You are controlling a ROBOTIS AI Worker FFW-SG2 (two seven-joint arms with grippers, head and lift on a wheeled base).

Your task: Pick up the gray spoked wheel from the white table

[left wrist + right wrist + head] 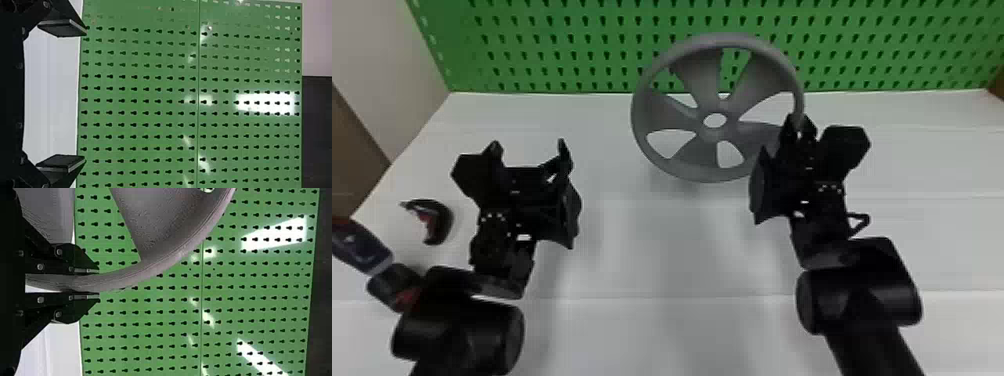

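Head view: gray spoked wheel (pixel 704 167) at one o'clock, over the white tabletop (pixel 642 240), green pegboard (pixel 572 55) behind. Right pincer (pixel 799 121) had its rim at the wheel's three o'clock; left pincer (pixel 528 145) sat spread at ten o'clock, apart from it. Left wrist view: left pincer (pixel 84 96) gaped wide. Right wrist view: right pincer (pixel 98 284) pinched the rim between both fingers.

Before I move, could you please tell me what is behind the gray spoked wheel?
Through the gray spoked wheel, the upper gaps show the green perforated panel and the lower ones the white table. Anything behind its solid parts is covered.
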